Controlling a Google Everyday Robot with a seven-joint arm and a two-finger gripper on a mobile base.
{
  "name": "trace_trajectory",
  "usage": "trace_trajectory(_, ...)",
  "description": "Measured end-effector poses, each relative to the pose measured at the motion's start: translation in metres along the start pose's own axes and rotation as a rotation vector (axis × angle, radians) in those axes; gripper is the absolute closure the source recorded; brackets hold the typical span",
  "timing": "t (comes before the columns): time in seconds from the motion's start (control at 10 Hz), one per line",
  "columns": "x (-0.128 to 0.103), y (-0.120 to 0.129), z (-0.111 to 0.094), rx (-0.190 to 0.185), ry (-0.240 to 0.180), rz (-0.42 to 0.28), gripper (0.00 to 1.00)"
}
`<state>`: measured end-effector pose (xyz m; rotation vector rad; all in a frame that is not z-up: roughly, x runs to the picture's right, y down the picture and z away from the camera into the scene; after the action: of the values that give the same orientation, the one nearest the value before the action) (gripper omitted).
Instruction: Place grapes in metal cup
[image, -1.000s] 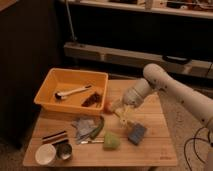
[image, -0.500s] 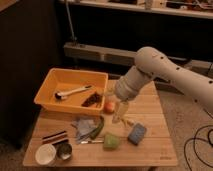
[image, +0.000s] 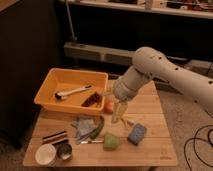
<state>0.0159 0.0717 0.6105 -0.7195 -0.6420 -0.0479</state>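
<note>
The grapes (image: 91, 100), a small dark reddish bunch, lie inside the orange bin (image: 50, 89) at its front right, next to a white-handled tool (image: 72, 92). The metal cup (image: 64, 151) stands at the table's front left corner, touching the white cup (image: 46, 155). My gripper (image: 118, 113) hangs pointing down over the middle of the table, just right of an orange-red round fruit (image: 109, 106) and right of the bin. It is apart from the grapes and far from the metal cup.
On the wooden table (image: 150, 107) lie a grey cloth (image: 83, 125), a long green vegetable (image: 97, 130), a green block (image: 112, 141), a blue sponge (image: 136, 133) and dark bars (image: 55, 136). A dark shelf unit stands behind, and cables trail at right.
My arm has swung left and nearer the camera, and the gripper has shifted slightly left toward the bin. The objects on the table have not moved.
</note>
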Motion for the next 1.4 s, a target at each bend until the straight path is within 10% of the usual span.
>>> trace_trajectory(0.4,0.000,0.000,0.000,0.001,0.003,-0.001,0.20)
trace_trajectory(0.6,0.000,-0.012,-0.012,0.080,0.052,-0.053,0.20)
trace_trajectory(1.0,0.008,-0.086,-0.019,0.205,0.114,-0.210,0.20)
trace_trajectory(1.4,-0.008,-0.159,0.016,0.199,0.144,-0.329,0.20)
